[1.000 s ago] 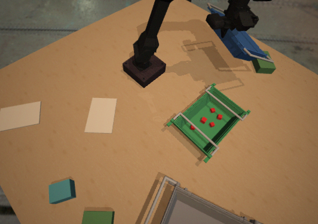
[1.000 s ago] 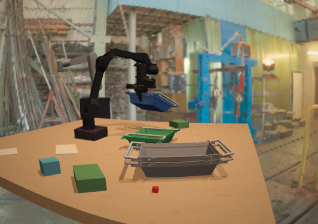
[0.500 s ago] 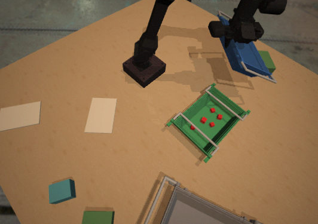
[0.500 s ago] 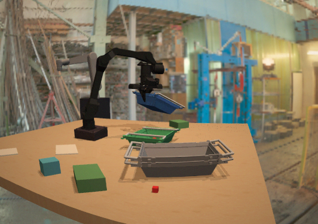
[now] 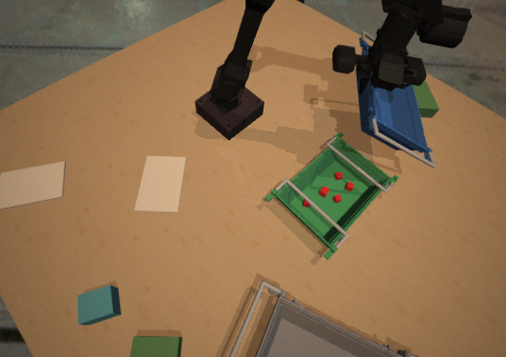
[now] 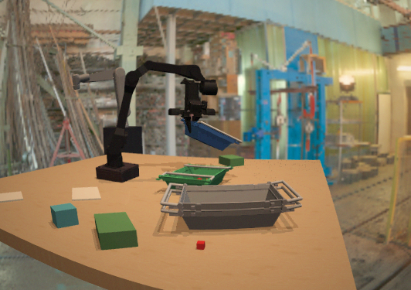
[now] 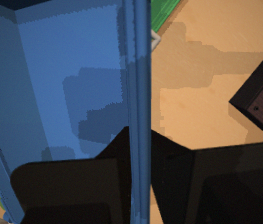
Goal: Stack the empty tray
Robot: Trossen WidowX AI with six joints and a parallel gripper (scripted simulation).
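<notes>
The green tray [image 5: 316, 177] [image 6: 193, 181] [image 7: 162, 12] stands on the table with several small red blocks [image 5: 324, 191] inside. Its two wire bars, one [image 5: 361, 168] toward the arm's far side and one [image 5: 316, 208] at the opposite end, lie in across its top. My gripper [image 5: 363, 86] [image 6: 189, 124] [image 7: 134, 131] is shut on the long rim of the empty blue tray [image 5: 397, 110] [image 6: 214, 138] [image 7: 92, 50]. The blue tray hangs in the air beyond the green tray, clearly tilted, its right end lower in the exterior view. One fingertip is hidden in the top and exterior views.
A large grey tray stack [image 5: 309, 337] [image 6: 232, 220] stands in front of the green tray. A green block [image 5: 425, 100] [image 6: 231, 160] lies behind it. A teal block [image 5: 97, 306] [image 6: 64, 216], another green block [image 5: 157, 347] [image 6: 116, 231], a loose red block [image 6: 200, 245] and two pale sheets lie elsewhere.
</notes>
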